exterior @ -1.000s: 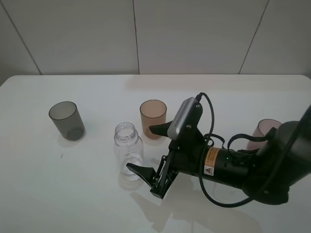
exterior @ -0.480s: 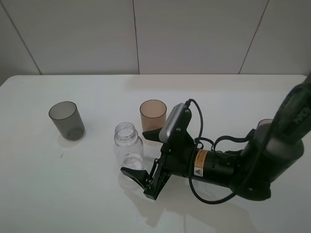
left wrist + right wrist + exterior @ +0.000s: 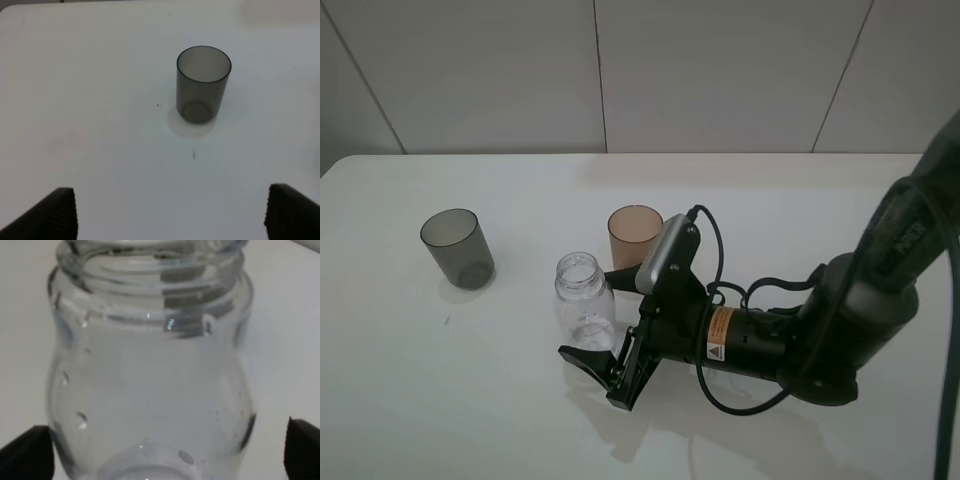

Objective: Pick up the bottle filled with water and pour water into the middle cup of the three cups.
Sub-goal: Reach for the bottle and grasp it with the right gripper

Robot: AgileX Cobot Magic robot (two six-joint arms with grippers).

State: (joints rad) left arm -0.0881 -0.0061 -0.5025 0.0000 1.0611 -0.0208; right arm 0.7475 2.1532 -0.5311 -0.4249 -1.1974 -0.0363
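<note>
1. Exterior high: a clear, waisted plastic bottle with a wide threaded neck and no cap is seen upright on the smooth white table, near the translucent amber cup. A smoky grey cup stands well apart to the left. The black right fingers are spread wide, one on each side of the bottle. Contact cannot be told.
2. Left wrist: only the grey cup is shown, a plain tapered tumbler. The ribbed left fingers, not seen from above, are held wide apart with nothing between them.
3. Right wrist: the view is filled by the bottle. Small droplets on its wall are shown here alone. A fingertip is seen at each side, released.
4. Against a second earlier: the right arm has been moved left, so the fingers, then beside the bottle, now flank it. The bottle and both cups are unmoved.
</note>
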